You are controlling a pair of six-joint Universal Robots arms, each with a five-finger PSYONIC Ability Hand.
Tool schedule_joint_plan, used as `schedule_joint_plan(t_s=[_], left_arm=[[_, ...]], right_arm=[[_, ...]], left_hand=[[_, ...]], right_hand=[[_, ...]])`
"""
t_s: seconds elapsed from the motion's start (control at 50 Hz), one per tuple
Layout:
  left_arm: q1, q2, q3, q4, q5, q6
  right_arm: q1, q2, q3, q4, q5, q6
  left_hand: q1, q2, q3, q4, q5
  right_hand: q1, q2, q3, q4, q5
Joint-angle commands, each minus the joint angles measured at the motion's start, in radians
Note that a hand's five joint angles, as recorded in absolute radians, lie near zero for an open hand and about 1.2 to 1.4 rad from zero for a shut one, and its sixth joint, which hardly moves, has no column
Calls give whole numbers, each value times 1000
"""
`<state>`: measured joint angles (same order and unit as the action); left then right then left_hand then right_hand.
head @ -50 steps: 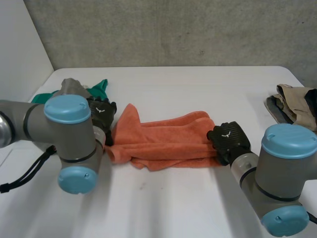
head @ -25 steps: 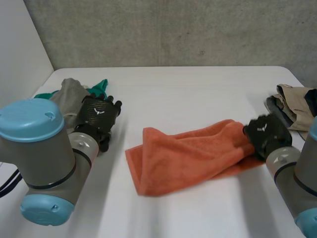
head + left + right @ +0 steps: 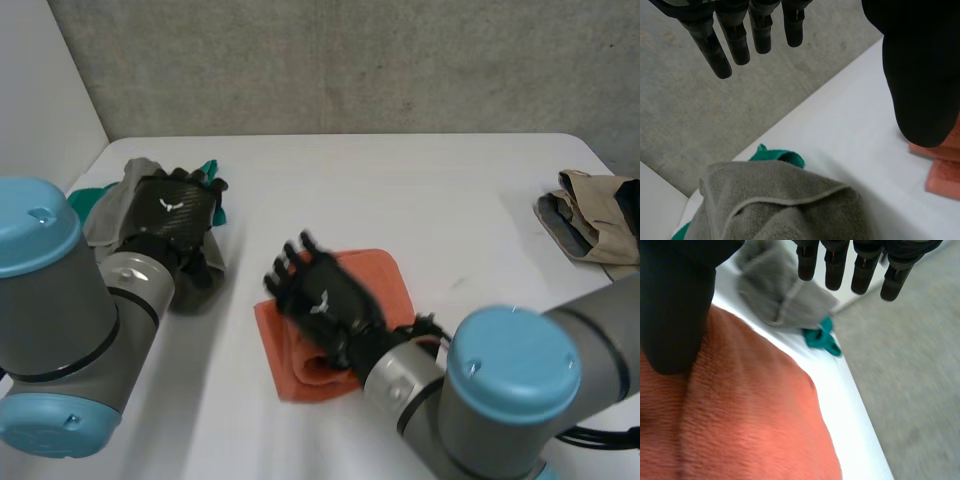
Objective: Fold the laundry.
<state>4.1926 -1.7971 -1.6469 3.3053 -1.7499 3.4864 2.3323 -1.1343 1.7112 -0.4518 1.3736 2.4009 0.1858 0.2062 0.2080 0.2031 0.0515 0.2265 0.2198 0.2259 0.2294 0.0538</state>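
An orange towel (image 3: 385,285) lies folded into a small pad in the middle of the white table (image 3: 420,190). My right hand (image 3: 322,297) hovers over its left part, fingers (image 3: 860,265) straight and spread, thumb (image 3: 675,305) apart, holding nothing. The orange towel (image 3: 750,425) lies under that palm. My left hand (image 3: 172,215) is open above a crumpled grey towel (image 3: 125,190) at the table's left, with its fingers (image 3: 735,40) straight. That grey towel (image 3: 775,205) lies below them, and a green cloth (image 3: 781,155) peeks out behind it.
The green cloth (image 3: 210,178) lies partly under the grey towel near the table's left edge. A pile of beige and dark clothes (image 3: 590,222) sits at the right edge. A grey wall stands behind the table.
My right hand carried the orange towel's right end over to the left, folding it in half, then opened. My left hand stayed open and rose over the grey towel.
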Motion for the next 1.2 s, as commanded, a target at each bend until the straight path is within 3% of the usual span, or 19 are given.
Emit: schedule_joint_plan(t_s=[0.02, 0.06, 0.14, 0.26, 0.34, 0.42, 0.52, 0.66, 0.72, 0.82, 0.96, 1.08, 1.2], left_arm=[[-8, 33, 35, 4, 19, -59], [-26, 32, 55, 5, 48, -87], [-92, 10, 99, 7, 140, -136], [-201, -108, 191, -4, 234, -193], [-250, -224, 291, -27, 202, -199], [-258, -330, 397, -98, 107, -188], [-259, -428, 472, -249, 20, -199], [-263, -461, 450, -351, 29, -205], [-243, -452, 426, -348, -16, -194], [-200, -435, 397, -352, -117, -81], [-197, -426, 345, -345, -105, 8], [-220, -409, 323, -322, -86, -21], [-221, -349, 326, -306, -85, -78]], right_arm=[[-134, -206, -31, 82, 10, 519], [-198, -270, -31, 125, -31, 695], [-315, -295, -47, 223, -61, 839], [-428, -248, -99, 403, -44, 811], [-468, -173, -151, 482, -45, 799], [-469, -89, -199, 530, -54, 802], [-427, -6, -252, 567, -99, 796], [-358, 68, -311, 594, -102, 784], [-327, 97, -324, 619, -88, 764], [-274, 134, -323, 636, -70, 684], [-238, 156, -297, 581, 10, 590], [-215, 172, -259, 495, 87, 529], [-212, 120, -239, 473, 101, 500]], left_hand=[[-11, -32, -33, -29, -52], [-11, -32, -33, -29, -52], [-11, -32, -33, -29, -52], [-11, -32, -33, -29, -52], [-11, -32, -33, -29, -52], [-11, -32, -33, -29, -52], [-11, -32, -33, -29, -52], [-11, -32, -33, -29, -52], [-11, -32, -33, -29, -52], [-11, -32, -33, -29, -52], [-11, -32, -33, -29, -52], [-11, -32, -33, -29, -52], [-11, -32, -33, -29, -52]], right_hand=[[-52, -45, -51, -55, -54], [-52, -45, -51, -55, -54], [-52, -45, -51, -55, -54], [-52, -45, -51, -55, -54], [-52, -45, -51, -55, -54], [-52, -45, -51, -55, -54], [-52, -45, -51, -55, -54], [-52, -45, -51, -55, -54], [-52, -45, -51, -55, -54], [-52, -45, -51, -55, -54], [-52, -45, -51, -55, -54], [-52, -45, -51, -55, -54], [-52, -45, -51, -55, -54]])
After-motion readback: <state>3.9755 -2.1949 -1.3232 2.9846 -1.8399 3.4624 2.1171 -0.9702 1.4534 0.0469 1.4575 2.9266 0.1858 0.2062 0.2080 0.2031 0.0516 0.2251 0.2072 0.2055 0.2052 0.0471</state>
